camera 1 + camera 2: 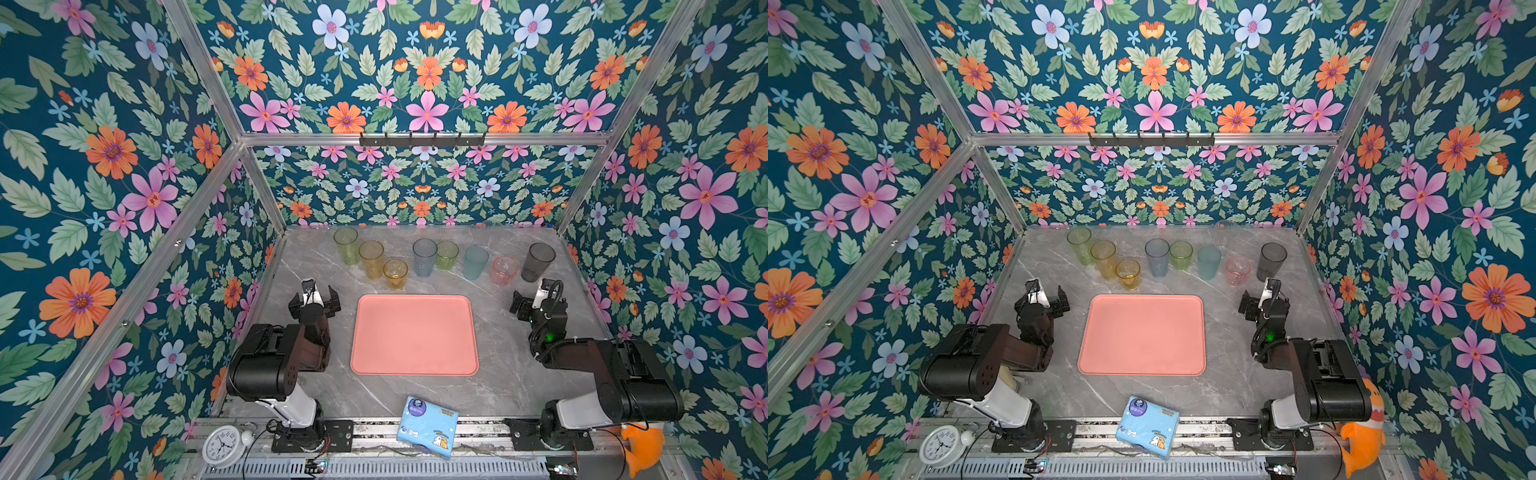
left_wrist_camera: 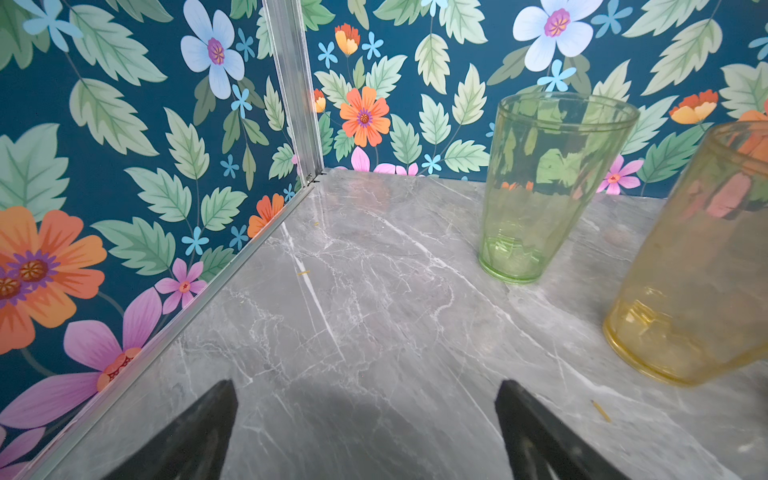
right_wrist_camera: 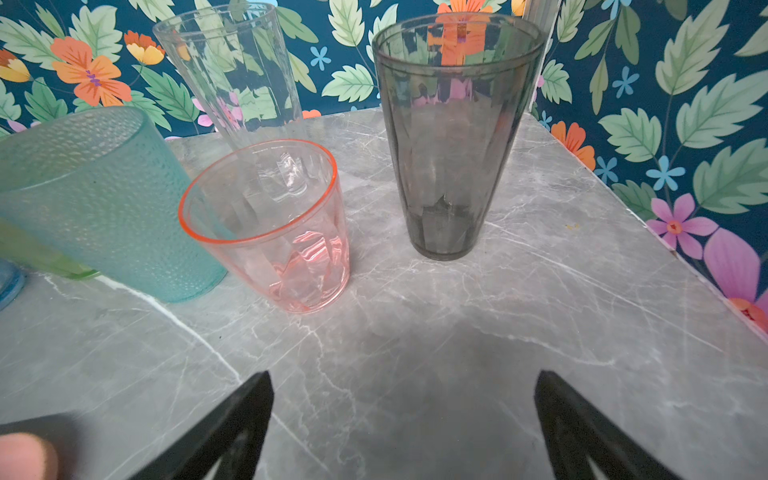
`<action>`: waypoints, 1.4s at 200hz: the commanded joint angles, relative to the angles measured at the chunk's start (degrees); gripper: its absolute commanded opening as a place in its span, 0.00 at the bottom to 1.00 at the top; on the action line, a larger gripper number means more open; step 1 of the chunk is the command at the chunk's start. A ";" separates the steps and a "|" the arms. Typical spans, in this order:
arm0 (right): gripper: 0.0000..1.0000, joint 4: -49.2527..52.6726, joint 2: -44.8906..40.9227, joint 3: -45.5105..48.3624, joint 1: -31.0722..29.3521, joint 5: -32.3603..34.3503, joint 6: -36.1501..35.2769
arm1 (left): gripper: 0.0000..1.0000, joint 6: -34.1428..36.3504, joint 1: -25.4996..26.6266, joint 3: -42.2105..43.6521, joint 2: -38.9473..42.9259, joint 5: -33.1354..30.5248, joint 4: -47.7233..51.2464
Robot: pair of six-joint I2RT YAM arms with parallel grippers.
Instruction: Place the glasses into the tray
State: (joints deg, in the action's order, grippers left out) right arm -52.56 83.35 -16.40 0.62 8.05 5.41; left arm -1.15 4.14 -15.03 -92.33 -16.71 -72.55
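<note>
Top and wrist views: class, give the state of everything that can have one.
tray: lying flat, empty.
yellow-green glass: upright, outside tray.
tall amber glass: upright, outside tray.
short amber glass: upright, outside tray.
blue-grey glass: upright, outside tray.
green glass: upright, outside tray.
teal glass: upright, outside tray.
pink glass: upright, outside tray.
smoky grey glass: upright, outside tray.
clear glass: upright, outside tray.
left hand: open, empty.
right hand: open, empty.

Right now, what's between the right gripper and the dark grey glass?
Only bare tabletop, shown in the right wrist view, separates the right gripper from the dark grey glass.
</note>
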 commanded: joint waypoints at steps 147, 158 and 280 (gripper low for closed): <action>0.93 62.76 -29.80 -20.72 -3.38 -2.76 24.76 | 1.00 -15.76 5.85 -11.40 28.57 -11.40 45.30; 0.93 62.65 -29.12 -22.33 -3.37 -10.42 25.57 | 1.00 -21.38 5.88 -14.05 28.94 -10.38 52.55; 0.86 63.69 -15.38 -35.56 -17.11 -29.18 27.01 | 0.99 -30.43 12.68 -19.61 24.73 20.98 76.80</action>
State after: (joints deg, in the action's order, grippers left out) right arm 12.36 66.94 -51.29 -14.96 -19.99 31.92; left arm -32.64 14.39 -36.49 -67.13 -1.76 0.67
